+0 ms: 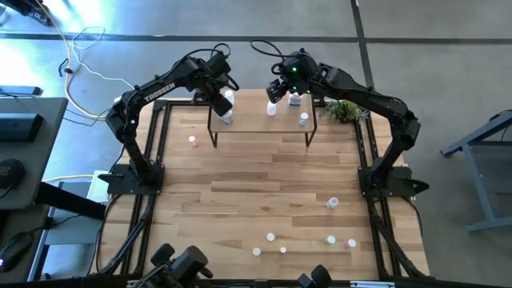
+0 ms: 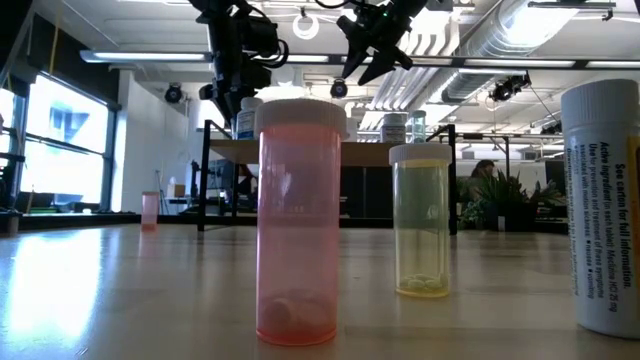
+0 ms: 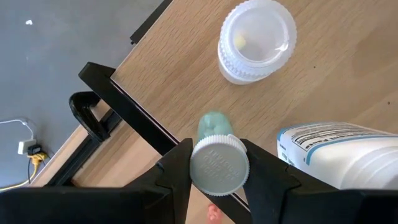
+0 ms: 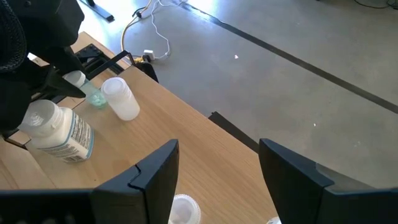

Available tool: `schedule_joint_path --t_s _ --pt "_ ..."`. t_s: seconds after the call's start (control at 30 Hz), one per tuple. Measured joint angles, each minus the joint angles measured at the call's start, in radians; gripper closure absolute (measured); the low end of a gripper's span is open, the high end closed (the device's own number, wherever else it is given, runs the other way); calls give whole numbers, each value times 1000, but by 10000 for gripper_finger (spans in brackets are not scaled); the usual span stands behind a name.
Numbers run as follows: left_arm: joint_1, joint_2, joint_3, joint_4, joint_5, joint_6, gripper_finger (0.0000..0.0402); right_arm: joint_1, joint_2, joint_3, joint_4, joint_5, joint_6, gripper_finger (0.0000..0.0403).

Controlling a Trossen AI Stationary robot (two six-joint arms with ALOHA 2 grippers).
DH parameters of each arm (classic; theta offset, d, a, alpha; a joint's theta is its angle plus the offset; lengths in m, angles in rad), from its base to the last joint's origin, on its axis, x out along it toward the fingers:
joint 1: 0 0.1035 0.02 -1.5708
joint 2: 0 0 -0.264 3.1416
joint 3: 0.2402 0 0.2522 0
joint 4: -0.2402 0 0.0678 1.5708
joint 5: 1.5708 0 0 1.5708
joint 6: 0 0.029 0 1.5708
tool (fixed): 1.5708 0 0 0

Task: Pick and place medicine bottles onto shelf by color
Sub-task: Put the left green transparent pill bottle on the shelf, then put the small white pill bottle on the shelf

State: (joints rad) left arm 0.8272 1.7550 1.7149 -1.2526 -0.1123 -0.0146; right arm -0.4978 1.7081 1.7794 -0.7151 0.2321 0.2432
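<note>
Left wrist view shows the left end effector pinching a small green-tinted bottle by its white cap, held over the light-wood shelf beside a labelled white bottle and a clear vial. In the high view the right end effector hangs over the shelf's right part with its fingers spread and nothing between them. More bottles are scattered near the bench's front edge.
</note>
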Motion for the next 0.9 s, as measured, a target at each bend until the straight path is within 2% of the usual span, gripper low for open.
schedule_joint_path --t_s 0.43,0.7,0.9 --pt "0 -1 0 9 -5 1 216 0 0 0 -1 0 0 190" --pt "0 -10 9 5 -23 30 215 1 0 0 -4 -2 9 190" --pt "5 -10 97 -25 -38 49 215 2 0 0 -14 -59 29 190"
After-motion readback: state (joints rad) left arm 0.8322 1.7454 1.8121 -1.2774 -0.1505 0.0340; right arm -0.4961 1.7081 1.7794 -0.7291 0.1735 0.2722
